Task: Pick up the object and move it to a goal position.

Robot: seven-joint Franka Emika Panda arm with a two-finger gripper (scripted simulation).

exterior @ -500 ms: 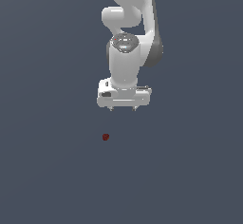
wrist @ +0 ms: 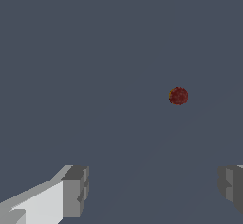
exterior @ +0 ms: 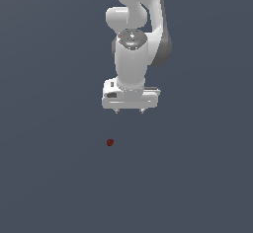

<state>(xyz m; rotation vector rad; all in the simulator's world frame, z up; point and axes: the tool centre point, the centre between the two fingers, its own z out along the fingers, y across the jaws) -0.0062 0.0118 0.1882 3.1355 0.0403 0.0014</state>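
The gripper [exterior: 129, 111] hangs with its fingers [wrist: 73, 191] spread wide, nothing between them. The object [exterior: 109, 142], a tiny dark red blob, lies on the grey floor [exterior: 49, 177] apart from the gripper, toward the exterior view's left. No writing shows anywhere.

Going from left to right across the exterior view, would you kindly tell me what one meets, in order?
Dark red blob → white gripper, hanging above the floor with its jaws apart. The blob lies lower in the picture, just inside the gripper body's left edge but left of its fingertips.
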